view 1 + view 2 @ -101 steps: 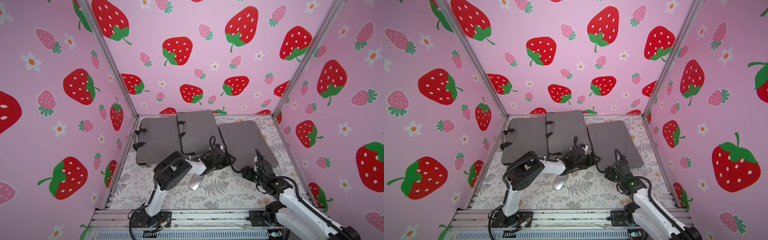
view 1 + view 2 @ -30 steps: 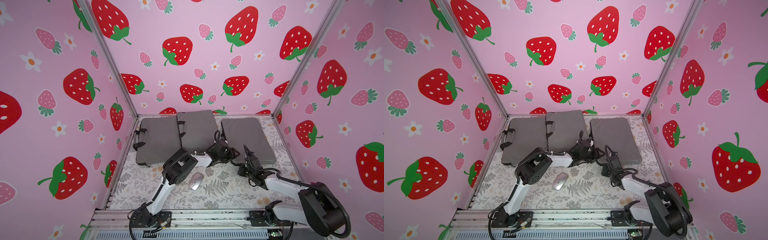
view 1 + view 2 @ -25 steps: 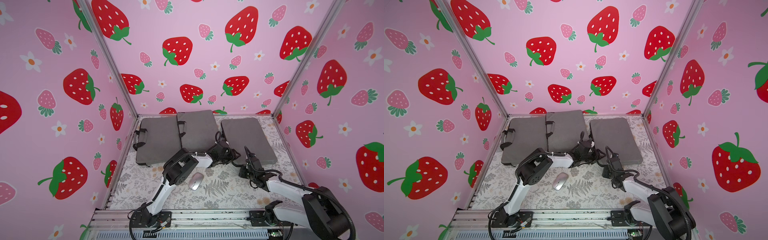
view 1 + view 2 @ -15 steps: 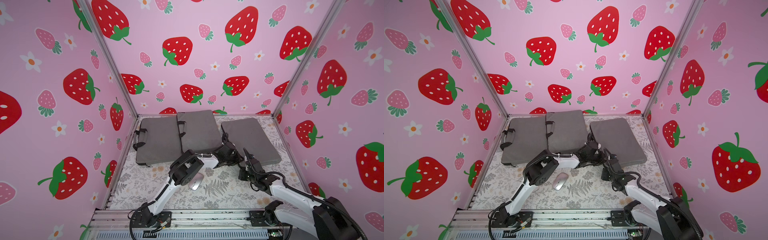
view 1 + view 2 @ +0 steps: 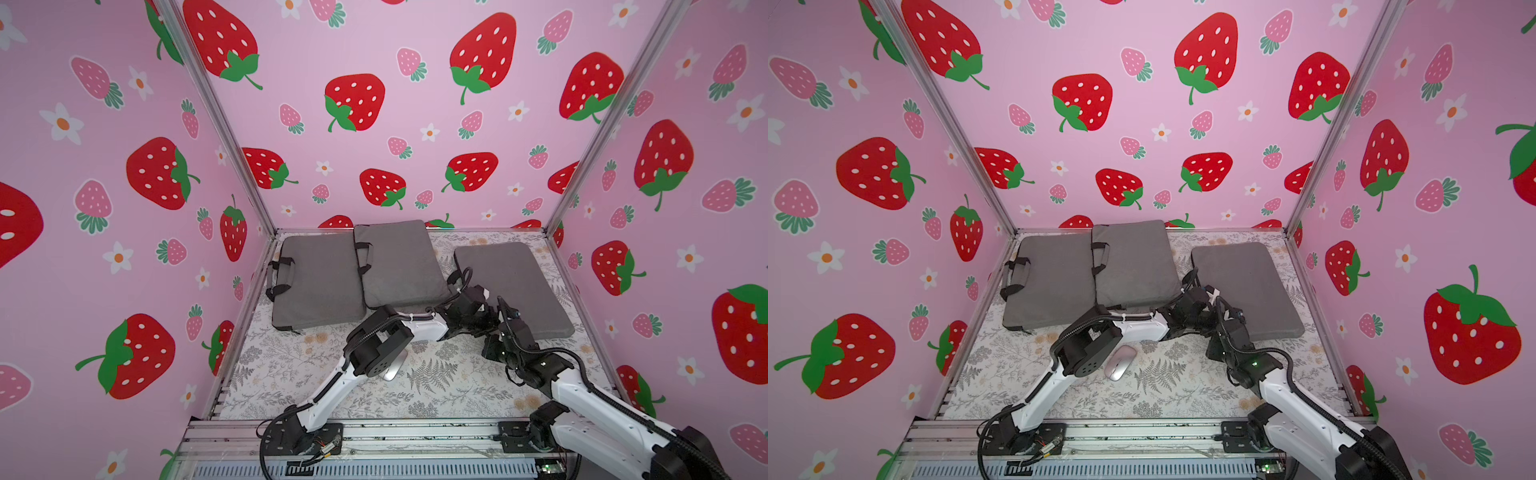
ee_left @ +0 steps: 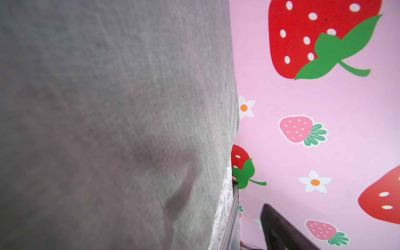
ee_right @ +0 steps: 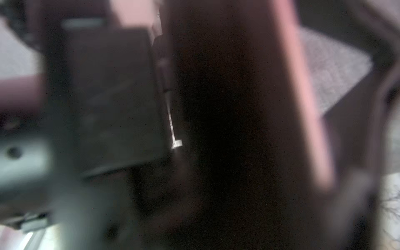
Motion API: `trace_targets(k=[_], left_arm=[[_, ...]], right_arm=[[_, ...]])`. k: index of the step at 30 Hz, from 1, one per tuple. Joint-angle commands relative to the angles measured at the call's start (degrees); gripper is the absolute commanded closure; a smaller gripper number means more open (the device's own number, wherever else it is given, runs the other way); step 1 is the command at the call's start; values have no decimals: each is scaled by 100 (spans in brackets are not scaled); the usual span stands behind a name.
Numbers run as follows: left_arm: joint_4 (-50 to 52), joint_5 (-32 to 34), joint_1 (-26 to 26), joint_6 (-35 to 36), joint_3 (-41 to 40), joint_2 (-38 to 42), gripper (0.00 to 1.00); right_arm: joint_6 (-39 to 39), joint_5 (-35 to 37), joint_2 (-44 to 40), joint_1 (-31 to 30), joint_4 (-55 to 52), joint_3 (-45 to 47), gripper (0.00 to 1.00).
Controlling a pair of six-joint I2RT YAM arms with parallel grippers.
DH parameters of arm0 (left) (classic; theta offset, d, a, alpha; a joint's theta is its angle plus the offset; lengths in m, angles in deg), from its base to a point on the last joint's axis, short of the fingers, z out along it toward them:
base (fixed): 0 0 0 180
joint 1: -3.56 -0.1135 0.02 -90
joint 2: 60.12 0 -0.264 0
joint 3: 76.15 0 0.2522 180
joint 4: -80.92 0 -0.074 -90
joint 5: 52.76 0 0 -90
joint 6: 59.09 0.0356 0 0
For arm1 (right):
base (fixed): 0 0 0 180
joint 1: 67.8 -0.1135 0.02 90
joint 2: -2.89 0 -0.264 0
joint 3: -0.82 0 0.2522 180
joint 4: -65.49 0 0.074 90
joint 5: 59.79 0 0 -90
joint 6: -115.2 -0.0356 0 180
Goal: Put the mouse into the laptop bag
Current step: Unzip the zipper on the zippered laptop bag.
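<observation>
The silver mouse (image 5: 1120, 362) lies on the floral mat near the middle, untouched; my left arm's elbow partly hides the mouse (image 5: 390, 369) in a top view. The right-hand grey laptop bag (image 5: 513, 286) lies flat at the back right. My left gripper (image 5: 484, 316) is at that bag's near-left edge. In the left wrist view one dark finger (image 6: 281, 233) stands far out to the side, and grey bag fabric (image 6: 112, 121) covers the other: open. My right gripper (image 5: 503, 305) is close beside it at the same edge, shut. Its wrist view is dark and blurred, so what it pinches does not show.
Two more grey bags with handles lie at the back: one on the left (image 5: 316, 282), and one in the middle (image 5: 399, 262) overlapping it. Pink strawberry walls (image 5: 681, 249) close in three sides. The metal rail (image 5: 415, 436) runs along the front.
My left arm has stretched further right to the right-hand bag's edge. That bag has slid right and nearer. The right arm has barely moved. The mouse has not moved.
</observation>
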Motion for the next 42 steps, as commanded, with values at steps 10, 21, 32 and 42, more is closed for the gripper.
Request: trace_targets(k=[10, 21, 32, 42], left_arm=[[-127, 18, -875, 74, -1013, 1146, 1], [-168, -4, -1112, -77, -1048, 972, 1], [314, 116, -1127, -40, -377, 347, 0], [366, -173, -1058, -296, 688, -626, 67]], right_arm=[[-2670, 1592, -817, 403, -2961, -186, 100], [-3115, 2305, -1597, 2316, -4651, -597, 100], [-1866, 1274, -1431, 4006, -4134, -632, 100], [-1022, 444, -1344, 4107, -3347, -348, 100]])
